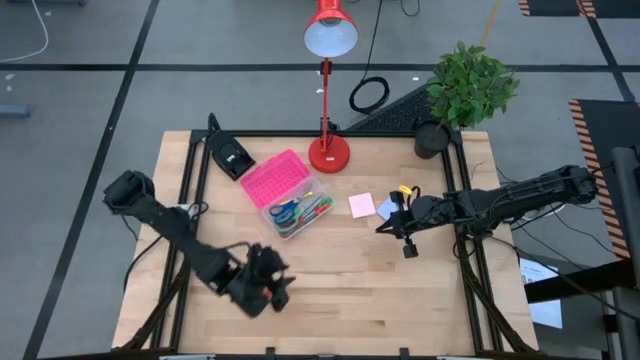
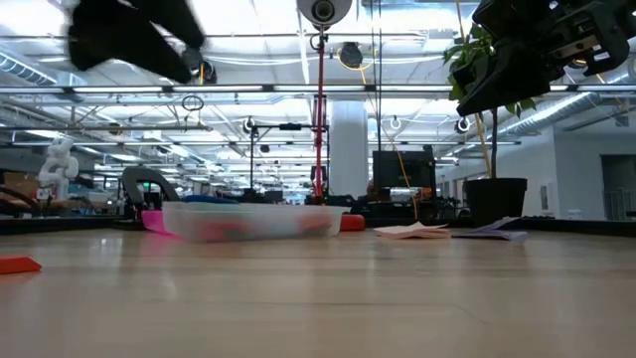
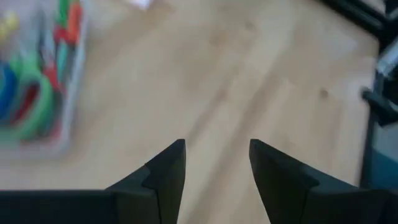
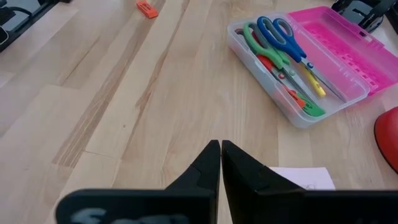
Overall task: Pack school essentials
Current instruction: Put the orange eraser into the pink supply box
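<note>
The left claw hangs above the bare wood of the worktop near its front edge, its two dark fingers spread with a clear gap and nothing between them. Beyond it, off to one side, lies the clear plastic box, blurred in the left wrist view, with green and blue scissor handles showing inside.

The right claw hovers over the right half of the worktop with its fingers pressed together, tips almost touching, gripping nothing. Just beneath and ahead of it lies the pink sticky-note pad, with a blue sticky-note pad touching its side. Farther out from the right claw stands the box with its pink lid folded open; in its tray lie blue-handled scissors, green-handled scissors and thin pens. Well beyond the box, a small orange eraser rests alone on the wood, close to the left claw.
</note>
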Tool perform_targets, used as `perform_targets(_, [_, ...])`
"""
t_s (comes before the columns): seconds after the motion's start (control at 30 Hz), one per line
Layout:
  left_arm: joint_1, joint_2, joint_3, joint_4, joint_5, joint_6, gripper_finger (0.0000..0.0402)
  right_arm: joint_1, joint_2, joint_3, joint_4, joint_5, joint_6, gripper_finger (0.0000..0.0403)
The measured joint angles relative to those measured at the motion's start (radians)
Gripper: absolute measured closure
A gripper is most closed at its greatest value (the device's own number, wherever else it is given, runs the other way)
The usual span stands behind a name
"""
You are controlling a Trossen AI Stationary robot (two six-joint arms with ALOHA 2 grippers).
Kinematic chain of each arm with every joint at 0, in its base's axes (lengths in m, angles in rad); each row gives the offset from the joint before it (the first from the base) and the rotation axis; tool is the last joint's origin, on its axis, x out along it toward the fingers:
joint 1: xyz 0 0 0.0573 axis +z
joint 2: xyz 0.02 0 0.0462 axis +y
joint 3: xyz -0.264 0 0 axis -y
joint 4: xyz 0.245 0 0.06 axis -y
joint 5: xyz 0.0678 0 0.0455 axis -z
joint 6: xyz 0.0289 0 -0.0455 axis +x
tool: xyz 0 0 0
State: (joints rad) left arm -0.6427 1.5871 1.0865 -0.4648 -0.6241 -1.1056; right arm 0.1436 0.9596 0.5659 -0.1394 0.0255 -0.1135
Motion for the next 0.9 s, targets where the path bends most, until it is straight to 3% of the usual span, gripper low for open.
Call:
perform_targets(0.17, [-0.095, 0.027, -0.001, -0.005, 0.022, -0.150, 0.0222, 0.000, 0.000, 0.000, 0.001, 0.000, 0.000, 0.0394])
perform_targets(0.43, [-0.187, 0.130, 0.002, 0.174, 0.159, -0.090, 0.0222, 0.000, 0.000, 0.000, 0.000, 0.000, 0.000, 0.0394])
perform_targets(0.53, [-0.206, 0.162, 0.000, 0.169, 0.164, -0.119, 0.0214, 0.000, 0.000, 0.000, 0.002, 0.000, -0.005, 0.0394])
perform_targets(0.73, [-0.200, 0.230, 0.000, 0.105, 0.242, -0.189, 0.0130, 0.000, 0.000, 0.000, 0.000, -0.001, -0.008, 0.0394])
perform_targets(0.9, [-0.191, 0.253, -0.001, 0.045, 0.235, -0.174, 0.0053, 0.000, 0.000, 0.000, 0.000, 0.000, -0.011, 0.0394])
